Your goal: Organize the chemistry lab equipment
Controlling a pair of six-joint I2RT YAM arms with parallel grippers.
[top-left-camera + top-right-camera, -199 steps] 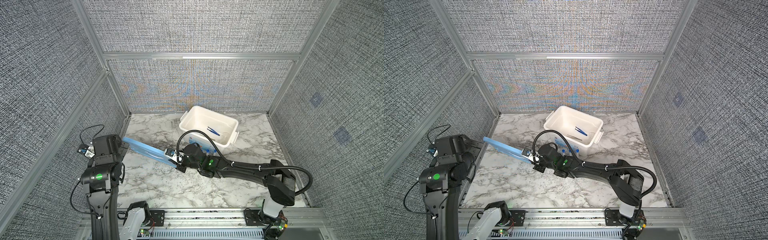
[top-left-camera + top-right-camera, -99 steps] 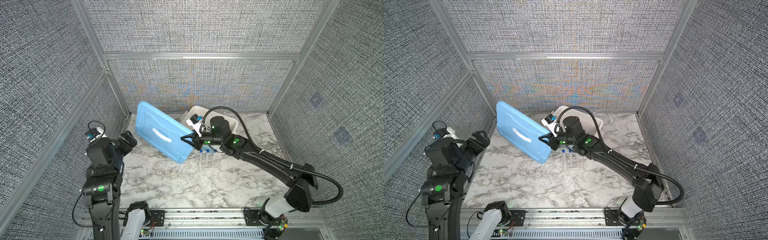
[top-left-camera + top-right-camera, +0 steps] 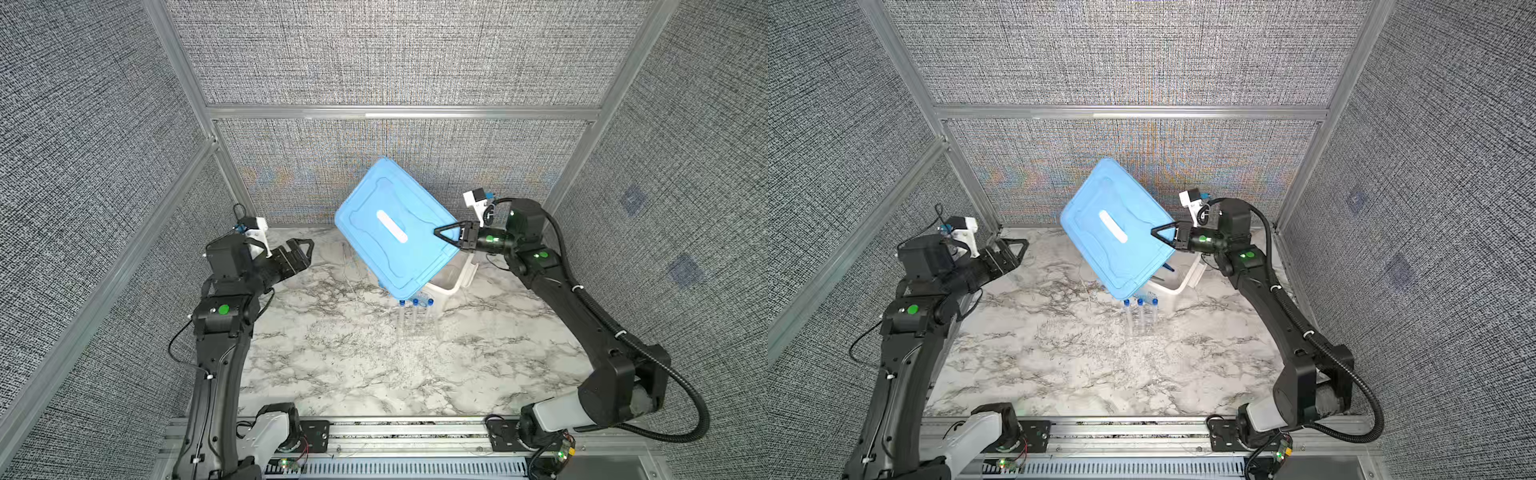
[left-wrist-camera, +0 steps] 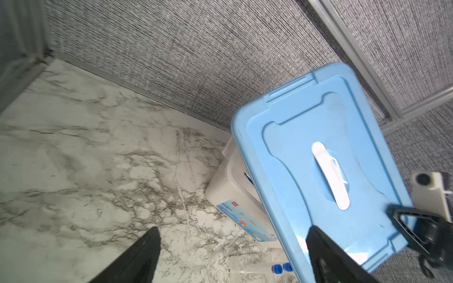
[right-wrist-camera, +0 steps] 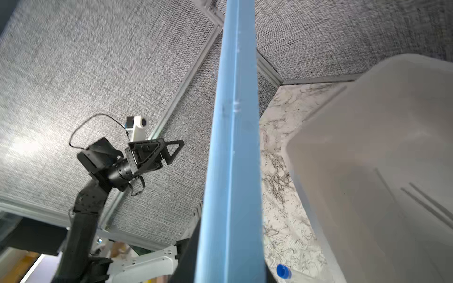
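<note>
**Above the back of the table: lid held up by the right arm, left arm empty**

At the left side, the left gripper hangs raised over the table with its jaws spread wide and nothing between them; the arm is bent at the elbow, and the jaws point across towards the middle.

Right of it and well apart is the light-blue lid, held in the air; it is tilted steeply, its top face towards the left arm; its long axis runs from the back left down to the front right.

Just below its low edge, three blue-capped tubes stand upright in the clear rack on the table, outside the white tub; the tub sits under the lid, mostly hidden; blue tweezers show inside it.

At the right, the right gripper is narrowed onto the lid's right-hand edge; that arm reaches in level from the right.

Judgement: the next move turns on the lid being over the tub but askew; it needs levelling and squaring before it can seat; the right arm has it, while the tubes and rack are not yet stowed.
</note>
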